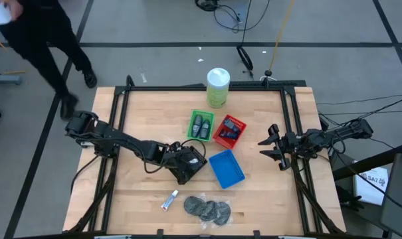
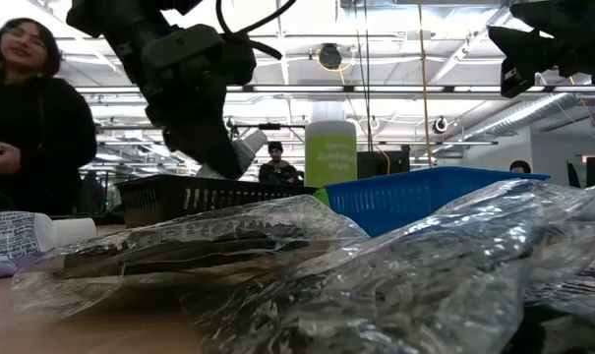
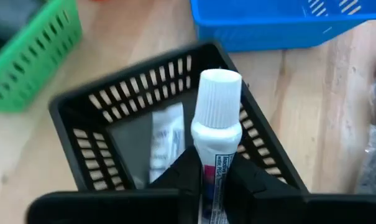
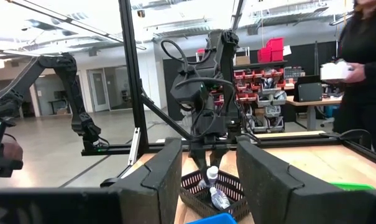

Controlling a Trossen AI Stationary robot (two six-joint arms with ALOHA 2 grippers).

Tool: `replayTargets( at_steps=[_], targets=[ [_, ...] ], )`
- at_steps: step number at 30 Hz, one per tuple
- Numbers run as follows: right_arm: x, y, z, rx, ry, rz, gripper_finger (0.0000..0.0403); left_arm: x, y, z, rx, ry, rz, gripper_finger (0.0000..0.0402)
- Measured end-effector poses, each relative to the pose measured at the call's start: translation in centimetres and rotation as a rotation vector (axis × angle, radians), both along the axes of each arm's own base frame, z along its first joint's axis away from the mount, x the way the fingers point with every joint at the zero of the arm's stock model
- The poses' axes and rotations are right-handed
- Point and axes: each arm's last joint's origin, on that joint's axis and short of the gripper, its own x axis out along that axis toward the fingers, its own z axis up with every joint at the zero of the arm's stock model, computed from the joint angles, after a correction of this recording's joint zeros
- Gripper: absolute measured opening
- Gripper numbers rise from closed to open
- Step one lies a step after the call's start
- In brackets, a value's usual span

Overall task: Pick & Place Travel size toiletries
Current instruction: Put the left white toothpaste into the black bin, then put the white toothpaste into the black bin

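My left gripper point(image 1: 187, 164) is over the black tray point(image 3: 88, 143), shut on a small white tube point(image 3: 216, 118) with a white cap. A second white tube point(image 3: 166, 140) lies flat in the tray. Another tube point(image 1: 169, 199) lies on the table near the front edge. Beside it are grey discs in clear bags point(image 1: 207, 209). Two dark bottles point(image 1: 201, 126) lie in the green tray point(image 1: 191, 129). At the table's right edge my right gripper point(image 1: 274, 147) is open, with nothing between its fingers. My left gripper pinches the tube's printed body point(image 3: 214, 177), just behind the cap, between its two fingers point(image 3: 181, 168). The fingers slant down from the table's left and lie along the tube. The cap end point(image 3: 220, 93) sticks out past the fingertips, over the tray.
A blue tray point(image 1: 226, 167) stands just right of the black one, and a red tray point(image 1: 229, 131) stands beside the green one. A tall pale-green canister point(image 1: 218, 86) is at the far edge. A person point(image 1: 48, 46) walks beyond the table's far left corner.
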Motion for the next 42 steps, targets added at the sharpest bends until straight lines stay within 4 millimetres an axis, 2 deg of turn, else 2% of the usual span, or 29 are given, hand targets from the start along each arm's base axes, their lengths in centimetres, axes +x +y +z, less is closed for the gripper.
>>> replayTargets(
  at_steps=[9, 14, 21, 26, 35, 39, 42],
  targets=[
    [0.0, 0.0, 0.0, 0.000, 0.001, 0.000, 0.0141, -0.4, -0.2, -0.3, -0.125, 0.068, -0.008, 0.0151],
    [0.0, 0.0, 0.0, 0.000, 0.001, 0.000, 0.0141, -1.1, -0.8, 0.3, -0.243, 0.109, -0.027, 0.0185],
    [0.0, 0.0, -0.1, -0.002, 0.006, 0.000, 0.0141, -4.0, -2.9, 1.5, -0.244, 0.218, 0.035, 0.0177],
    [0.0, 0.0, -0.1, -0.005, 0.006, -0.001, 0.0141, -5.1, -5.1, 2.7, -0.282, 0.154, 0.047, 0.0160],
    [0.0, 0.0, 0.1, 0.004, -0.008, 0.000, 0.0141, -7.8, -10.3, 3.0, -0.376, 0.110, 0.089, 0.0147],
    [0.0, 0.0, 0.1, 0.008, -0.009, 0.001, 0.0141, -8.3, -12.8, 3.7, -0.427, -0.031, 0.086, 0.0147],
    [0.0, 0.0, 0.2, 0.012, -0.016, 0.002, 0.0141, -8.0, -14.2, 3.9, -0.379, 0.002, 0.088, 0.0147]
  ],
)
